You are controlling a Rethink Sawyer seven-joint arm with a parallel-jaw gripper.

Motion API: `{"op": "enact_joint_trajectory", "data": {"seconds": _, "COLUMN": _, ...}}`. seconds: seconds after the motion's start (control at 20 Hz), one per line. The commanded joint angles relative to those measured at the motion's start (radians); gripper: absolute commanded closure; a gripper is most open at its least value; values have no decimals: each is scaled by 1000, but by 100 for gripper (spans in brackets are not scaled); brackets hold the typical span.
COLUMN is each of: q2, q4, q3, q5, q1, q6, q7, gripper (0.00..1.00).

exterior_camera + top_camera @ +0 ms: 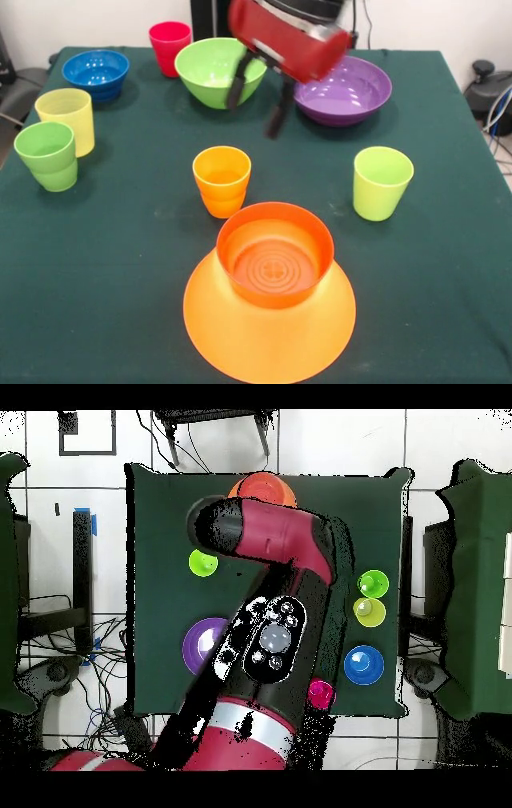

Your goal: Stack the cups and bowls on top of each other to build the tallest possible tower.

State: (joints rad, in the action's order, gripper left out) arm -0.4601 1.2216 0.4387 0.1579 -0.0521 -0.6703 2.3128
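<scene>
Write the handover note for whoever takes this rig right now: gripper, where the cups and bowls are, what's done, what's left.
Gripper: open, empty, in the air between the green bowl and the purple bowl.
Done: the red-orange bowl sits upright on the upturned large orange bowl; the tower is two pieces.
Loose on the table: blue bowl, red cup, pale yellow cup, green cup, orange cup, lime cup.
Left: stack all of these.
</scene>
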Motion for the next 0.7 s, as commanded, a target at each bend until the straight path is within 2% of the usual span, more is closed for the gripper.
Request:
{"op": "enact_joint_trajectory", "data": {"seconds": 0.05, "q2": -108, "q4": 299, "q3": -195, "q5": -139, "q1": 68, "q6": -24, "q7": -295, "gripper": 0}}
{"op": "enact_joint_trajectory", "data": {"seconds": 0.5, "q2": -150, "q4": 444, "q3": -260, "q5": -186, "q1": 132, "q6": 25, "q7": -207, "gripper": 0}}
{"op": "enact_joint_trajectory", "data": {"seconds": 0.7, "q2": -160, "q4": 510, "q3": -287, "q5": -190, "q1": 157, "q6": 87, "q7": -144, "gripper": 0}}
